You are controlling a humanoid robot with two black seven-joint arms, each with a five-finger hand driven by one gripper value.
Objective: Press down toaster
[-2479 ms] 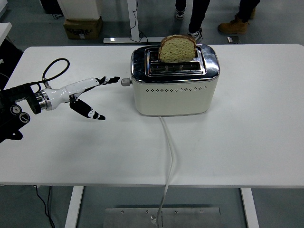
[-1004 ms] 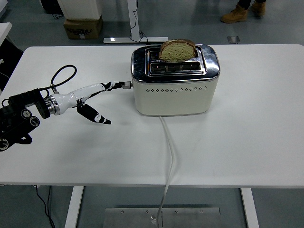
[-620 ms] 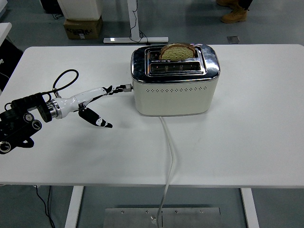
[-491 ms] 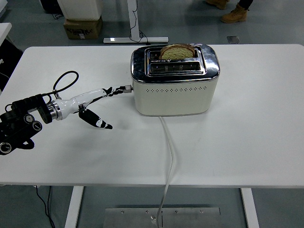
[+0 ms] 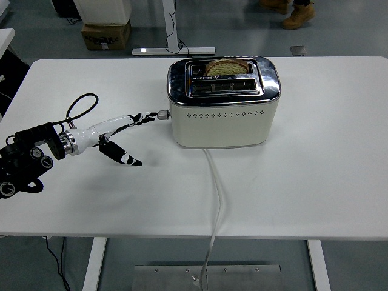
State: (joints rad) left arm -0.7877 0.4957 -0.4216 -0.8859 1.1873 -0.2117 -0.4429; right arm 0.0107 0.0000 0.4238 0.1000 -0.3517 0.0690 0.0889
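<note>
A cream and chrome toaster stands at the middle back of the white table. A slice of bread sits low in its far slot, only the top crust showing. The grey lever knob sticks out of the toaster's left side, low down. My left hand reaches in from the left, its extended fingers stretched out with their tips just short of the knob's left side. The thumb hangs down over the table. Nothing is held.
The toaster's white cord runs from its front toward me and off the near table edge. A black cable loop arcs above my left wrist. A cardboard box and a person's boots are on the floor beyond the table.
The lever knob has gone down the toaster's side under my fingers and the bread has sunk into the slot. My fingertips now lie a little left of the knob.
</note>
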